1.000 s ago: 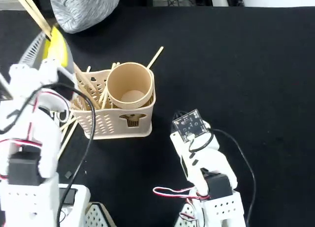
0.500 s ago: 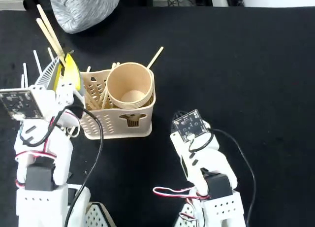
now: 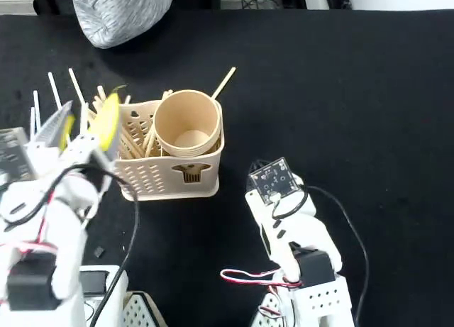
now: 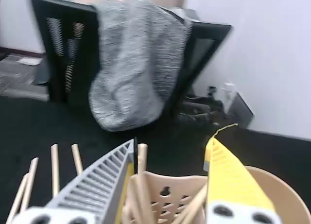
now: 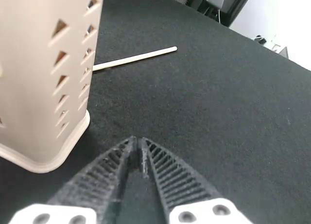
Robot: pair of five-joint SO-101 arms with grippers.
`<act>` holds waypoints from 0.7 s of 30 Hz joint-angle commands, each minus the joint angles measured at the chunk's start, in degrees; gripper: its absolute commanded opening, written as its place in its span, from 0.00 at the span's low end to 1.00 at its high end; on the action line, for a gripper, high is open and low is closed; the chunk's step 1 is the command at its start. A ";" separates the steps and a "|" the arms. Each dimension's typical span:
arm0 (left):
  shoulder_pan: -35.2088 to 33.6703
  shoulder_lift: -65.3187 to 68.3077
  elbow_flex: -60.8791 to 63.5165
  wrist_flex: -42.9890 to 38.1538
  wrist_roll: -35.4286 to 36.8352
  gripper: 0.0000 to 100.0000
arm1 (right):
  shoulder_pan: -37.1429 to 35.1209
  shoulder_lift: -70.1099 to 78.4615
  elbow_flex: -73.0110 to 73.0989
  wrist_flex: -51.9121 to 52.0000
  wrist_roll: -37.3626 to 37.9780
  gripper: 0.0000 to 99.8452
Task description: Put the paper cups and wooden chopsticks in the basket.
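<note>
The beige basket (image 3: 177, 174) stands left of the table's middle with a paper cup (image 3: 186, 123) upright in its right side. Several wooden chopsticks (image 3: 135, 139) lean in its left compartment. My left gripper (image 3: 89, 111) is open at the basket's left end, and its grey and yellow fingers (image 4: 228, 175) straddle the chopstick compartment (image 4: 165, 195). More chopsticks (image 3: 53, 89) stand upright to the left, also seen from the wrist (image 4: 53, 161). One chopstick (image 5: 133, 57) lies behind the basket. My right gripper (image 5: 137, 151) is shut and empty, low by the basket's wall (image 5: 43, 63).
A grey cloth bundle (image 3: 120, 11) sits on a chair at the table's far left edge. The right arm (image 3: 287, 220) stands to the right of the basket. Bare black tabletop (image 3: 355, 107) stretches to the right.
The left arm came down from high at the far left to the basket's left end. The chopsticks it held up are no longer in its gripper, which has opened. The right arm stayed put.
</note>
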 commanded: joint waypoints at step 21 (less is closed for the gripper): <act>-30.81 53.10 -11.47 -5.01 -7.91 0.24 | 0.79 -5.05 -1.45 0.18 0.44 0.01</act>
